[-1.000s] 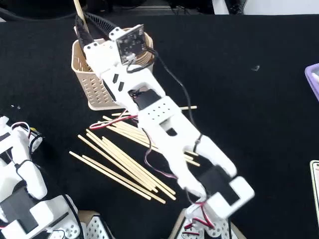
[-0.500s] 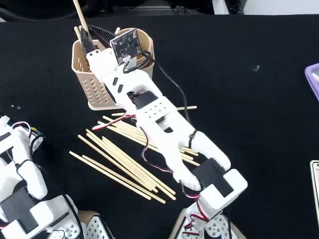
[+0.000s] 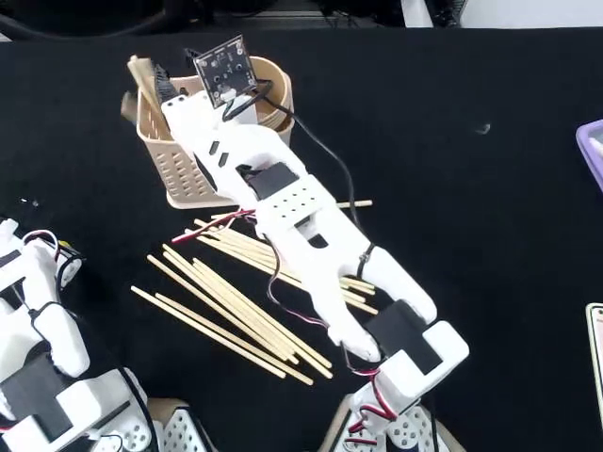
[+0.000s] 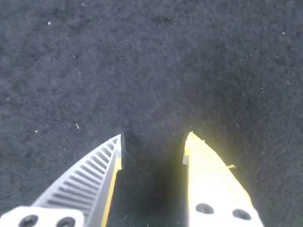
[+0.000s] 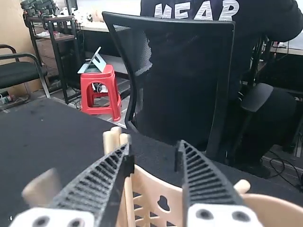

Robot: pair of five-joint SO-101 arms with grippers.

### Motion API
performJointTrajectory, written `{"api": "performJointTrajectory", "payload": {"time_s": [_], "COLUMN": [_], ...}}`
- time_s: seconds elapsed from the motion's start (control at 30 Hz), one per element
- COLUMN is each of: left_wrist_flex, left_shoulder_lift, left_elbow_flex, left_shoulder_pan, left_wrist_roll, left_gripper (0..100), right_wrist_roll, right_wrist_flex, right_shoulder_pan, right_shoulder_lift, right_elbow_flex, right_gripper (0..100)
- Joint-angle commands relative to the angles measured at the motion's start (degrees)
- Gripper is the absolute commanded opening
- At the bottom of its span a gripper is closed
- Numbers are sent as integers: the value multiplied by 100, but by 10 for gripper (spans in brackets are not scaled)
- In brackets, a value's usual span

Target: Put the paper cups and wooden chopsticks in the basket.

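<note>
At the left edge the left arm [image 3: 38, 358] was cut off, so little of it could be seen. The left gripper [image 4: 154, 139] was seen close above the black table [image 3: 490, 235], its two fingers held apart with nothing between them. Further along, one tan basket [image 3: 174, 160] was seen standing at the back of the table, and much of it was hidden by the right arm [image 3: 311, 245], which was stretched over it from the front. The right gripper [image 5: 154, 149] was held above the basket's rim, partly open and gripping nothing. A few upright chopsticks [image 3: 141, 73] were seen leaning in the far corner of the basket, just beside one black finger. At least three could be counted, and one of them was too blurred to make out well. A paper cup [image 3: 281, 94] was seen inside the other end of the basket, partly covered by the wrist camera board. Whether more cups were stacked in it could not be told. In front of the basket the loose chopsticks [image 3: 231, 306] were left lying flat on the table in a messy pile. More than a dozen were there, but some were hidden under the arm, so an exact count could not be made. At the far right edge one purple thing [image 3: 592, 151] was cut off.
</note>
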Motion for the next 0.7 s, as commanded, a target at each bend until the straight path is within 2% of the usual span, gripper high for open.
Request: {"api": "performJointTrajectory", "payload": {"time_s": [0.0, 0.13, 0.27, 0.57, 0.67], "left_wrist_flex": [26, 18, 18, 26, 26], "left_shoulder_lift": [-79, -79, -79, -79, -79], "left_elbow_flex": [-92, -92, -92, -92, -92], "left_shoulder_pan": [75, 75, 75, 75, 75], "left_wrist_roll": [26, 26, 26, 26, 26], "left_gripper": [220, 220, 220, 220, 220], "right_wrist_roll": [-26, -18, -18, -9, -9], "right_wrist_flex": [35, 88, 1108, 5749, 7024], "right_shoulder_pan": [88, -18, -105, -123, 167], "right_shoulder_lift": [-251, -1033, -2123, -4585, -5059], "right_elbow_flex": [-295, -286, -303, -259, -259], "right_gripper": [126, 117, 117, 119, 120]}}
